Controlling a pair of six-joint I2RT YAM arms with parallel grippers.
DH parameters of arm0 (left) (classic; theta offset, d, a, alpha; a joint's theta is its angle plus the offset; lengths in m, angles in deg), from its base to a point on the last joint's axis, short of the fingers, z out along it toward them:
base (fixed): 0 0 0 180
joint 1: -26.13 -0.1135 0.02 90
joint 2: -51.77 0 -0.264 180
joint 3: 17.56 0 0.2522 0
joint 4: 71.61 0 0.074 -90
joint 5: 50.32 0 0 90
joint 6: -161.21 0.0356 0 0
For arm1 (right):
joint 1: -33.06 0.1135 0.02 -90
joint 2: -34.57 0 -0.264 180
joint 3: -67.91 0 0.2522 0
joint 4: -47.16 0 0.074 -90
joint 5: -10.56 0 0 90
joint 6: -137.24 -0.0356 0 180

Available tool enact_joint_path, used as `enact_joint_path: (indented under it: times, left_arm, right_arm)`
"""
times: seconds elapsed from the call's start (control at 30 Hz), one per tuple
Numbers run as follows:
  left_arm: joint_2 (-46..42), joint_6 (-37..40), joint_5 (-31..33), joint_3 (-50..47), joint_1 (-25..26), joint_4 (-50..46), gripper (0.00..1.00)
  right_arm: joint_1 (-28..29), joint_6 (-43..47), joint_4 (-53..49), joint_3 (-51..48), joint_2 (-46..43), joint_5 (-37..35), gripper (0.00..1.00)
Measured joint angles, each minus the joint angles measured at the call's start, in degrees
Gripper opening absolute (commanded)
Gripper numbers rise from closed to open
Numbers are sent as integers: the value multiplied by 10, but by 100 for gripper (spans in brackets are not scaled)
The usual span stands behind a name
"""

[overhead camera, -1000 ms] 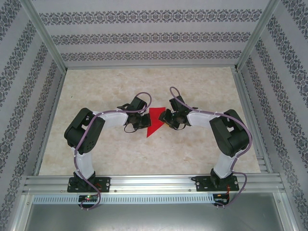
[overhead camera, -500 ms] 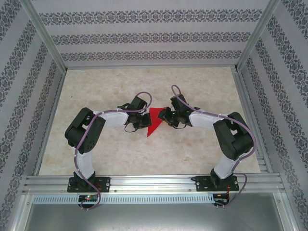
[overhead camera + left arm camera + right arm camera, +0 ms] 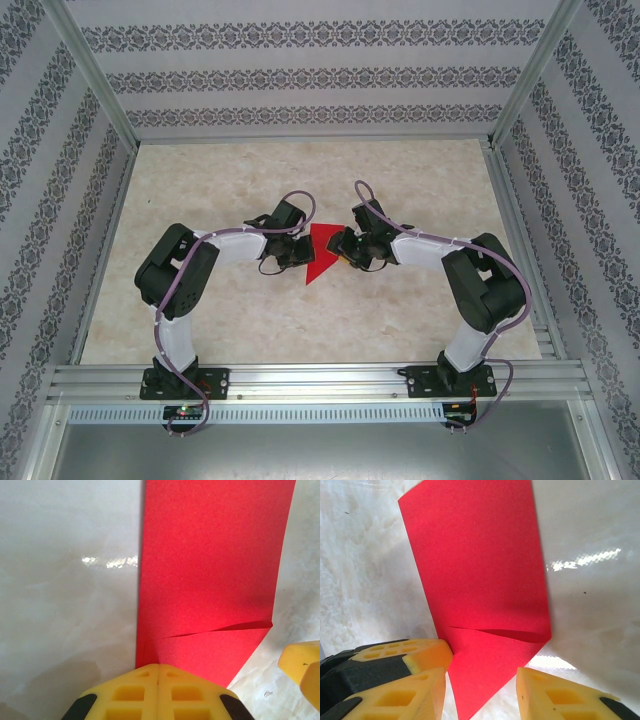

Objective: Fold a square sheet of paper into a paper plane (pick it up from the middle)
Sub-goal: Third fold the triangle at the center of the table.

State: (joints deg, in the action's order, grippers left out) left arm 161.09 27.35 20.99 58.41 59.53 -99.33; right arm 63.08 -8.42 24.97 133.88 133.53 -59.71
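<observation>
While our closed left gripper (image 3: 158, 680) pins the paper (image 3: 210, 565) at its tips, we should press the crease (image 3: 495, 631) flat with the open right gripper (image 3: 480, 675) straddling it.

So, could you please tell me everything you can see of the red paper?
The red paper is thin, matt, bright red and already folded: a long panel with straight edges, a slanted flap creased across it, tapering to a point toward the arms' bases. It lies on the pale marbled table, between the two grippers. The left gripper, shut, touches its edge beside the point; the right gripper stands open astride the tip.
</observation>
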Motion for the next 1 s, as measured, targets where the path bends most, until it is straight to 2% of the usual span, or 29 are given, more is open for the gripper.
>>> enact_joint_path:
  times: [0.57, 1.0]
  left_arm:
    - [0, 0, 0, 1, 0, 0, 6]
    - [1, 0, 0, 1, 0, 0, 6]
  right_arm:
    - [0, -1, -6, 0, 25, -2, 44]
    - [0, -3, -2, 2, 29, -2, 29]
